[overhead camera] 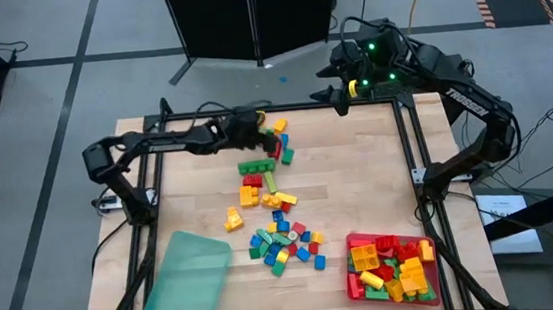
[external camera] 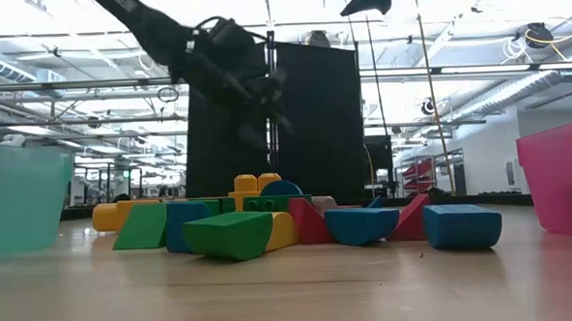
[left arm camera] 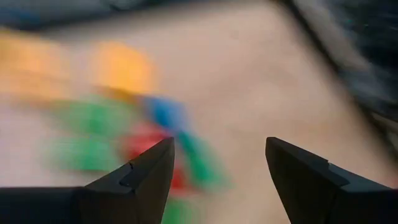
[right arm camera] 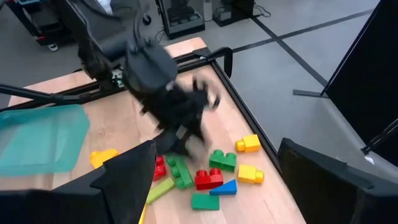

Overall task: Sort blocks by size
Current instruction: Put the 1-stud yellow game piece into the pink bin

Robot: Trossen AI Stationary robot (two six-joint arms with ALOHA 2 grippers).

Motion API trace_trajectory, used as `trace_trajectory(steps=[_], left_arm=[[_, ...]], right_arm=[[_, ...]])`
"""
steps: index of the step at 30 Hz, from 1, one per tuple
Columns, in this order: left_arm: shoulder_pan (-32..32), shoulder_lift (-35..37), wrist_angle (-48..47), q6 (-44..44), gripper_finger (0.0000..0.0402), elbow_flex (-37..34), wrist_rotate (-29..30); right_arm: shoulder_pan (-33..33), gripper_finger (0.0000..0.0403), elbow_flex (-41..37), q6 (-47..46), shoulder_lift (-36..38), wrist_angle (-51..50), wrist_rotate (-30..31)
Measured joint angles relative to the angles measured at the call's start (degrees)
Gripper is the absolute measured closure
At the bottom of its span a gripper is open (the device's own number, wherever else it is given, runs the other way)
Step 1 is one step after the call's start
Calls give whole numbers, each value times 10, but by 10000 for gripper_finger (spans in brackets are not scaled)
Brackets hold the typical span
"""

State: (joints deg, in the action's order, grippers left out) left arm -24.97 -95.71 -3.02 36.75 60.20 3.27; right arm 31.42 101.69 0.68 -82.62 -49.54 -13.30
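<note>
Left hand [overhead camera: 273,135] part open, empty, over far blocks [overhead camera: 272,191] (likely picking). Right hand [overhead camera: 336,88] wide, parked beyond desk [overhead camera: 359,178] edge.

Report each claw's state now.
Left claw: part open, empty, over the blocks.
Right claw: open, empty, raised at the table's far edge.

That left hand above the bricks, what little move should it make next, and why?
Probably ease straight down onto one brick. The left hand hangs part open and empty above the far blocks, the teal tray holds nothing, and the right hand waits at the table's far edge.
</note>
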Motion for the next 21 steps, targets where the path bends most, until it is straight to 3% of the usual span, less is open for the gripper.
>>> trace_trajectory(steps=[2, 4, 8, 16, 21], left_arm=[[-13, 7, -34, -2, 146, 6, 138], [-35, 5, -28, -16, 146, 6, 177], [-78, -40, -14, -10, 146, 7, 158], [-134, -125, 9, 66, 146, 8, 52], [-143, -159, -3, 52, 146, 70, 28]], right_arm=[[0, 76, 0, 0, -4, -1, 0], [0, 76, 0, 0, -5, -1, -2], [0, 76, 0, 0, -5, -1, -3], [0, 76, 0, 5, -5, -1, -3], [0, 76, 0, 5, -5, -1, -4]])
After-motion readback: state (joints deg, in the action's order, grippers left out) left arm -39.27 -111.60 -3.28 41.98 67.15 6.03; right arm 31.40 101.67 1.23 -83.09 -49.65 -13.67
